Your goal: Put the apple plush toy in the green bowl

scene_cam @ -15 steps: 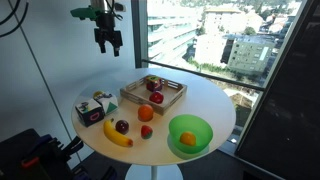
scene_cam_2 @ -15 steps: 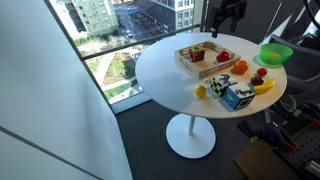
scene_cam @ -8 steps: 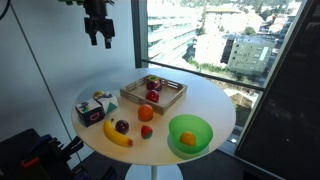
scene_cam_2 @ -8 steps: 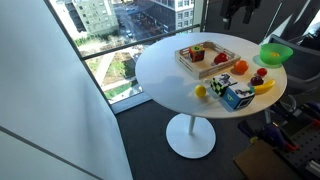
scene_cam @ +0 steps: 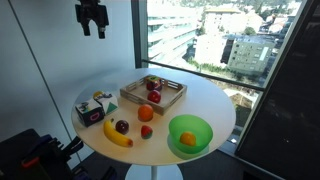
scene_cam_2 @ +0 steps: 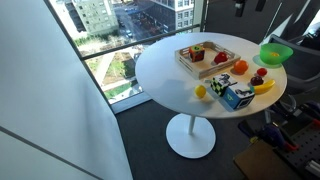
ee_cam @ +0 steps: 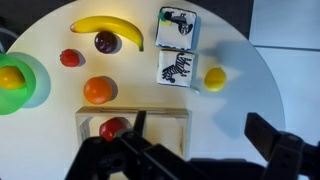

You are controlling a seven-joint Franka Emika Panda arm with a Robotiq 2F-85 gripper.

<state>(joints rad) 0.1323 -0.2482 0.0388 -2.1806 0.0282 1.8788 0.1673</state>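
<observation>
The strawberry plush toy (scene_cam: pixel 146 131) lies on the round white table (scene_cam: pixel 215 105), just beside an orange-red fruit (scene_cam: pixel 146 113) and near a dark plum-like fruit (scene_cam: pixel 122 126). A strip of bare tabletop separates it from the green bowl (scene_cam: pixel 203 130), which stands close to the table's rim with one orange-yellow fruit (scene_cam: pixel 188 139) inside. One banana (scene_cam: pixel 118 136) curves along the edge beside the plum-like fruit. Two patterned boxes stand further round that edge, and the wrist view shows one yellow lemon (ee_cam: pixel 214 77) next to them. One wooden tray (scene_cam: pixel 130 97) sits toward the window side, holding red fruit (scene_cam: pixel 154 97). The gripper (scene_cam: pixel 93 30) hangs high above the table, well clear of everything, its fingers (ee_cam: pixel 110 155) spread apart and holding nothing. The air over the table's middle is open.
</observation>
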